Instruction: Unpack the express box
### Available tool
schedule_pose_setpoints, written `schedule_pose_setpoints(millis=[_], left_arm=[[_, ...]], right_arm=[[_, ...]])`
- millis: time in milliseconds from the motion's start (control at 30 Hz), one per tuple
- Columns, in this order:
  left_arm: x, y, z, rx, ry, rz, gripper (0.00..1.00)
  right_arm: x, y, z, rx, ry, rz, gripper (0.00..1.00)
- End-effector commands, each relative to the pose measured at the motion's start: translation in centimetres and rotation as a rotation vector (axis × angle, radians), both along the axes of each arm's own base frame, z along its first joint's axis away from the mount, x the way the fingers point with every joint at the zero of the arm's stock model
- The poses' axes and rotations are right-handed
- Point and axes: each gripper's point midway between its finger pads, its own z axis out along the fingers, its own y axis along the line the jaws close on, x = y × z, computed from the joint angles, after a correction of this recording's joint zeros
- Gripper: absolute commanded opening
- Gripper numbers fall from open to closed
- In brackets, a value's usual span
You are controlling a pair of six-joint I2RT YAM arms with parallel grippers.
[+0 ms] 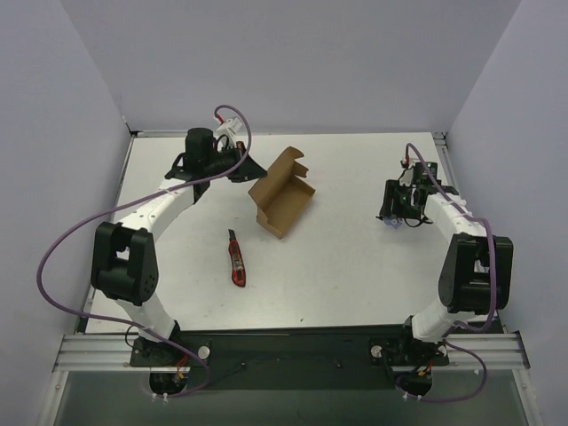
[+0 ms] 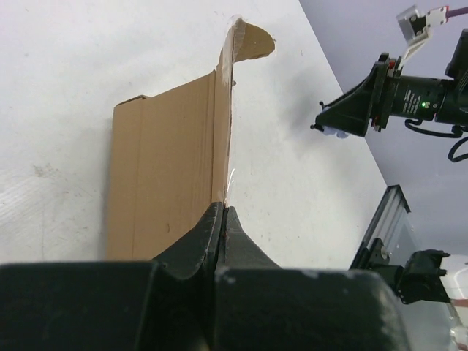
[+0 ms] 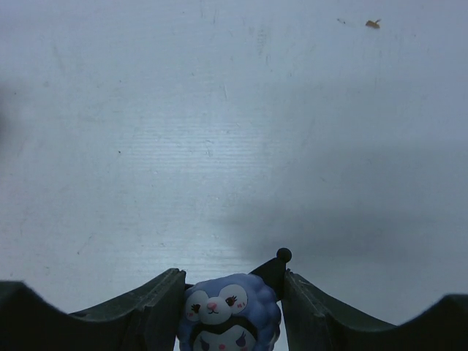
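Observation:
The express box is a brown cardboard box lying opened at the table's middle back, flaps folded out. My left gripper is at its left side, shut on the edge of an upright flap; the left wrist view shows the box with my gripper pinching the thin cardboard edge. My right gripper is low over the table at the right, shut on a small blue plush-like figurine with a white face and a black pointed ear; the gripper holds it between both fingers.
A red-and-black utility knife lies on the table in front of the box, between the arms. White walls close in the table at the left, back and right. The right arm shows beyond the box in the left wrist view.

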Motion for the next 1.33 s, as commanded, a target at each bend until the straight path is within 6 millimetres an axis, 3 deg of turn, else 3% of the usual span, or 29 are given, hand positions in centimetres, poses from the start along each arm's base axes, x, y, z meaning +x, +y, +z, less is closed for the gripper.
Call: schedule_pose_setpoints(millis=[0, 233, 300, 367, 433, 533, 567, 600, 633, 700, 733, 800, 867, 967, 1000, 1067, 1100, 1133, 1233, 1300], left_arm=[[0.2, 0.9, 1.1, 0.054, -0.056, 0.042, 0.00], [0.5, 1.4, -1.0, 0.090, -0.025, 0.044, 0.00], [0.7, 1.6, -1.6, 0.104, -0.021, 0.040, 0.00], [0.7, 1.4, -1.4, 0.109, -0.031, 0.024, 0.15], [1.1, 1.5, -0.7, 0.121, -0.065, 0.021, 0.29], [1.6, 2.5, -0.7, 0.185, -0.089, 0.056, 0.78], [1.8, 2.6, -0.1, 0.196, -0.111, 0.058, 0.88], [2.0, 2.8, 0.3, 0.220, -0.143, 0.053, 0.89], [2.1, 3.1, 0.5, 0.230, -0.153, 0.053, 0.89], [2.4, 3.3, 2.3, 0.240, -0.219, 0.047, 0.90], [2.4, 3.8, 3.1, 0.250, -0.239, 0.055, 0.90], [3.0, 4.7, 5.1, 0.282, -0.310, 0.073, 0.91], [4.0, 7.0, 6.6, 0.354, -0.366, 0.150, 0.92], [5.0, 10.7, 8.2, 0.454, -0.410, 0.281, 0.94], [5.3, 11.9, 8.6, 0.494, -0.435, 0.309, 0.96], [5.7, 14.4, 10.1, 0.574, -0.482, 0.400, 0.97], [6.0, 15.2, 10.9, 0.594, -0.507, 0.433, 0.98], [6.2, 16.2, 11.8, 0.619, -0.525, 0.481, 0.97], [6.8, 19.5, 14.1, 0.668, -0.559, 0.621, 0.97], [7.1, 21.3, 14.2, 0.718, -0.556, 0.683, 0.97]], right_arm=[[-0.1, -0.5, -0.5, -0.020, -0.031, -0.023, 0.44], [-0.3, -1.2, -0.8, -0.050, -0.048, -0.027, 0.76], [-0.1, -1.1, -0.3, -0.036, -0.057, -0.025, 0.90], [0.1, -1.0, 1.1, -0.018, -0.074, -0.017, 0.99], [0.3, 0.2, 3.0, 0.039, -0.101, 0.049, 1.00], [0.2, -0.1, 5.9, 0.003, -0.105, 0.045, 1.00], [0.0, -0.6, 7.2, -0.028, -0.089, 0.017, 1.00], [-0.2, -0.8, 7.8, -0.060, -0.079, -0.005, 1.00], [-0.4, -2.6, 8.5, -0.147, -0.066, -0.097, 1.00], [-1.4, -3.3, 10.3, -0.243, -0.038, -0.138, 1.00], [-2.5, -4.9, 10.8, -0.331, 0.001, -0.176, 1.00], [-2.4, -5.2, 13.1, -0.401, -0.023, -0.187, 1.00], [-2.9, -6.0, 14.3, -0.440, -0.024, -0.208, 1.00], [-2.0, -6.4, 18.4, -0.434, -0.127, -0.247, 1.00], [-1.2, -6.4, 21.2, -0.423, -0.201, -0.264, 1.00], [-0.5, -6.6, 24.1, -0.409, -0.275, -0.285, 1.00], [0.1, -6.7, 27.1, -0.399, -0.352, -0.304, 1.00], [0.3, -6.8, 28.4, -0.395, -0.383, -0.314, 1.00], [1.0, -6.2, 31.6, -0.350, -0.477, -0.320, 1.00], [0.9, -6.9, 31.6, -0.329, -0.487, -0.341, 1.00]])
